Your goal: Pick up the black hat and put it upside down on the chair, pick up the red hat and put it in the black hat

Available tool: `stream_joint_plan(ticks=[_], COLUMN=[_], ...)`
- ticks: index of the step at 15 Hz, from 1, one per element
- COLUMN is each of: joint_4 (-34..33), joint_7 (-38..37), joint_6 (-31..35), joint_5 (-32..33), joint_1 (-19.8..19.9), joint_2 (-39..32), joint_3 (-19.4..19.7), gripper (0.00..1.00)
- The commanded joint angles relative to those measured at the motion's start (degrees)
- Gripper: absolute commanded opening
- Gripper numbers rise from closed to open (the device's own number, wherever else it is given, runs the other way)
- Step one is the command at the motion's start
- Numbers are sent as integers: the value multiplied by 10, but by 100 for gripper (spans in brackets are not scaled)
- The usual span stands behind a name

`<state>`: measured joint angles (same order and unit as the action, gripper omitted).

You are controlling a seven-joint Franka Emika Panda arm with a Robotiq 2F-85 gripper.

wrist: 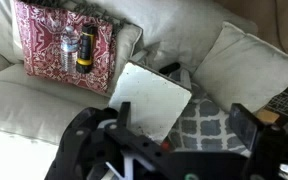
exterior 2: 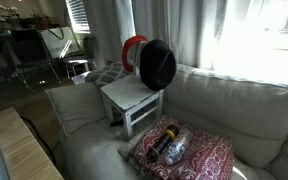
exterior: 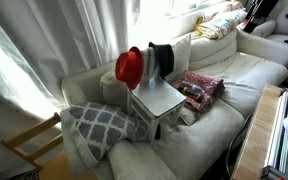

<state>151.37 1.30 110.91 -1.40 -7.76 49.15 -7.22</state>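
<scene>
The chair [exterior: 158, 100] is small and white and stands on the sofa; it shows in both exterior views [exterior 2: 132, 98]. The black hat [exterior: 162, 58] and the red hat [exterior: 130, 68] hang side by side on its backrest. In an exterior view the black hat [exterior 2: 156, 65] is in front and the red hat [exterior 2: 132, 48] is behind it. In the wrist view my gripper [wrist: 184, 112] is open and empty above the chair seat [wrist: 149, 95]. A small black object on the sofa shows at the seat's far side. The arm is out of view in one exterior view and shows at the top right of the other.
A red patterned cushion [wrist: 69, 45] with a bottle [exterior 2: 179, 150] and a dark flashlight on it lies on the sofa beside the chair. A grey patterned pillow [exterior: 99, 125] lies on the other side. A bare-wood chair frame [exterior: 29, 145] stands off the sofa's end.
</scene>
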Motion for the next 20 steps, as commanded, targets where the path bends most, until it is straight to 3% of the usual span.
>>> stream_joint_plan(ticks=[1, 12, 20], joint_4=[-1, -1, -64], joint_7=[-2, -2, -21], joint_6=[-2, -2, 153], joint_5=[2, 2, 30], joint_1=[-3, -3, 39], joint_2=[-1, -1, -243], joint_3=[2, 2, 2], gripper=[100, 100, 100])
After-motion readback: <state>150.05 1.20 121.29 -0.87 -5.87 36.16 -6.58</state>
